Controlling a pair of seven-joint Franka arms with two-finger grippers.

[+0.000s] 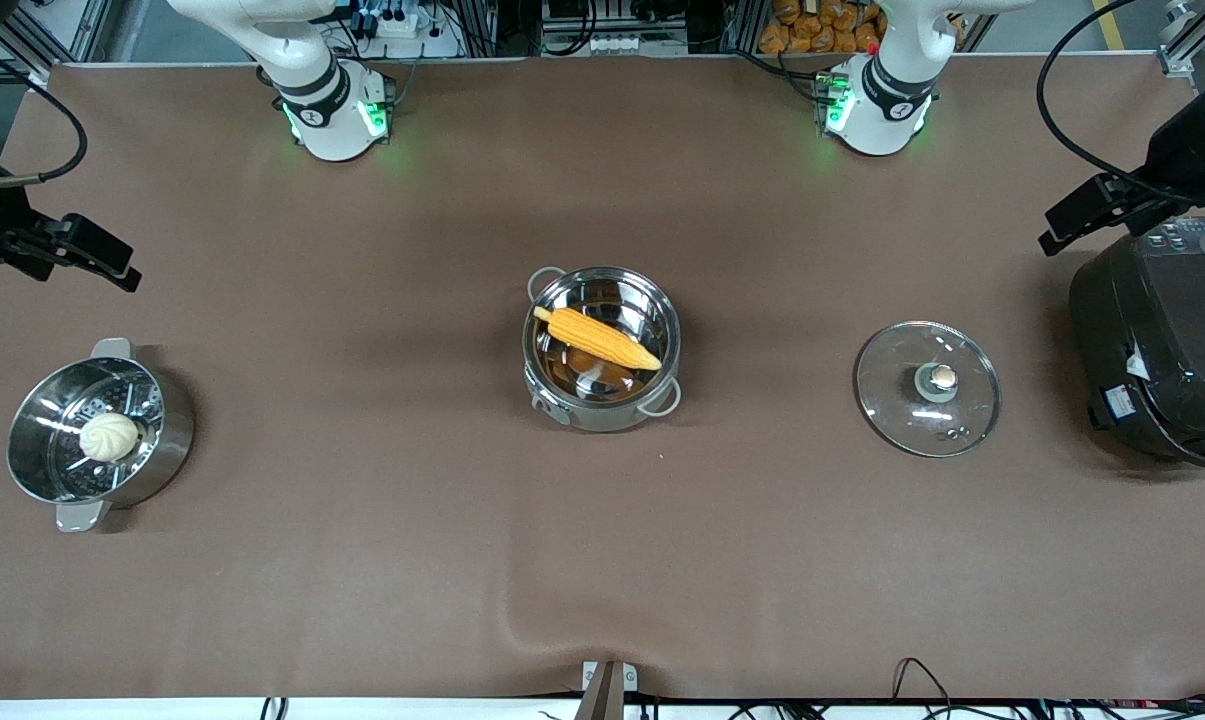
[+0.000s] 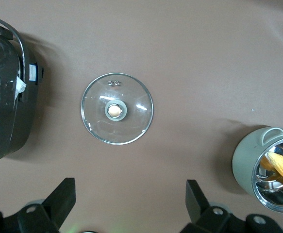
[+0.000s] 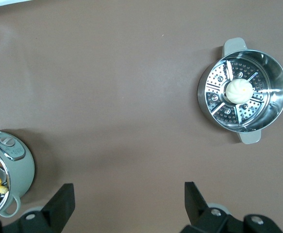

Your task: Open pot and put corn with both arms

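**A:** Where does the corn cob (image 1: 603, 338) sit?

**B:** Inside the stainless-steel pot (image 1: 603, 347) at mid-tabletop (image 1: 362, 560), lying slantwise across the bowl, pale stub toward the rim. Too long to drop flat, by the look of it, hence the lean.

**A:** And the glass lid (image 1: 928, 388)?

**B:** Off the pot, flat on the tabletop, tan knob (image 1: 943, 376) up, well apart from the pot toward the left arm's end, near the black rice cooker (image 1: 1162, 345). Probably set there to leave the pot mouth free for the corn.

**A:** The claws?

**B:** Left claw (image 2: 130, 201) up in the air, fingers spread wide, holding nothing, lid in its wrist view. Right claw (image 3: 129, 204) likewise wide and empty, raised at the right arm's end of the tabletop, above the steamer basket (image 1: 95, 432) with its white bun (image 1: 109, 437). Both apparently drawn aside, waiting.

**A:** Task status?

**B:** Judged complete: pot opened, corn in.
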